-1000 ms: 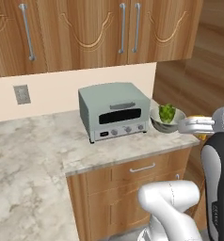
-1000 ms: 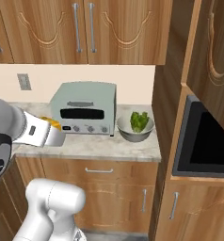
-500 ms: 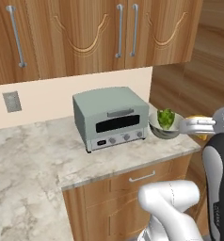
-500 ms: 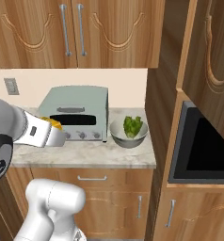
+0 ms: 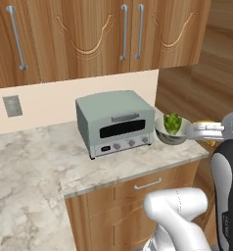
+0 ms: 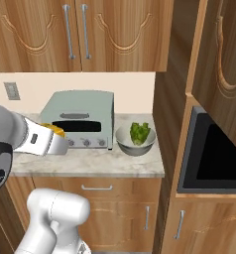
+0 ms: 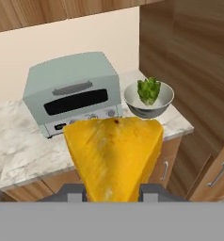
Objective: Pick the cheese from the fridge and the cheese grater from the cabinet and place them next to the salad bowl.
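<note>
Clamped between the two dark fingers of the claw (image 7: 112, 190), the cheese (image 7: 115, 155) is a yellow-orange wedge that fills the lower middle of the hand view, its broad edge up toward 12 o'clock and its narrow end down between the jaws. The jaws are about half open, pressed against the wedge on both sides.

From the left base camera the claw (image 5: 209, 132) sits at the 3 o'clock edge, with a bit of the cheese (image 5: 206, 124) showing yellow around it. From the right base camera the claw (image 6: 60, 143) is at about 9 o'clock, and the cheese (image 6: 55, 130) peeks out just above it.

On the marble counter (image 6: 90, 161) stands a grey-green toaster oven (image 6: 83, 119), and just beside it, at its 3 o'clock in the right base view, is the salad bowl (image 6: 135, 141), a round grey bowl with green leaves inside. In the hand view the salad bowl (image 7: 148, 99) lies at about 1 o'clock from the cheese, well apart from it and farther away. Wooden wall cabinets (image 5: 104, 34) with silver bar handles hang over the counter. A dark microwave (image 6: 214, 158) sits in the tall wooden unit at 3 o'clock of the bowl in the right base view.
</note>
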Motion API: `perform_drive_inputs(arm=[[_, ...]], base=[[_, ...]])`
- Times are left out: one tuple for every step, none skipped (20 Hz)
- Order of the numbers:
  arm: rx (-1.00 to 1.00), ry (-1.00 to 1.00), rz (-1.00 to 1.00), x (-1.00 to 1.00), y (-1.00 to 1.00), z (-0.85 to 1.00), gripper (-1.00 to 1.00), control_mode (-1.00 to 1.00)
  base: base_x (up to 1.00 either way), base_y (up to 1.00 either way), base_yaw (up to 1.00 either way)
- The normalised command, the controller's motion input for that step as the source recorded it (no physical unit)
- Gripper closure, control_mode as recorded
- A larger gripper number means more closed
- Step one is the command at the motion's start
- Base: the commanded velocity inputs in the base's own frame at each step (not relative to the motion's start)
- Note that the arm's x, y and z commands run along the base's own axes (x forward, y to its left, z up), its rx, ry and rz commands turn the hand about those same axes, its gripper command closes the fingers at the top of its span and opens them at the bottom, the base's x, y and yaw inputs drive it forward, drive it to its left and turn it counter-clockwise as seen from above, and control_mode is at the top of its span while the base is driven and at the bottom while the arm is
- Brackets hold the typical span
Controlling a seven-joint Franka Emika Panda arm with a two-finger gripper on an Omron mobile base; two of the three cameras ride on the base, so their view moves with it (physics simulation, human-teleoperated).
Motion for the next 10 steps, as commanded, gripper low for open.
perform_drive_inputs(arm=[[0.0,0.0,0.0,0.0,0.0,0.0,1.0,1.0],[0.0,0.09,0.0,0.12,0.0,0.0,1.0,-1.0],[-0.07,0.25,0.0,0.36,0.01,0.15,1.0,-1.0],[-0.11,0.34,0.0,0.51,0.07,0.21,1.0,-1.0],[-0.19,0.49,0.0,0.64,0.09,0.35,1.0,-1.0],[-0.21,0.51,0.0,0.65,0.1,0.35,1.0,-1.0],[-0.21,0.53,0.0,0.63,0.09,0.34,1.0,-1.0],[-0.2,0.49,0.0,0.67,0.03,0.16,1.0,-1.0],[-0.05,0.27,0.0,0.39,0.0,0.0,1.0,-1.0],[0.0,0.05,0.03,0.36,0.0,-0.28,1.0,-1.0]], base=[[0.02,0.0,0.0],[0.0,0.0,0.0],[0.0,0.0,0.0],[0.0,0.0,0.0],[0.0,0.0,0.0],[0.0,0.0,0.0],[0.0,0.0,0.0],[0.0,0.0,0.0],[0.0,0.0,0.0],[0.0,0.0,0.0]])
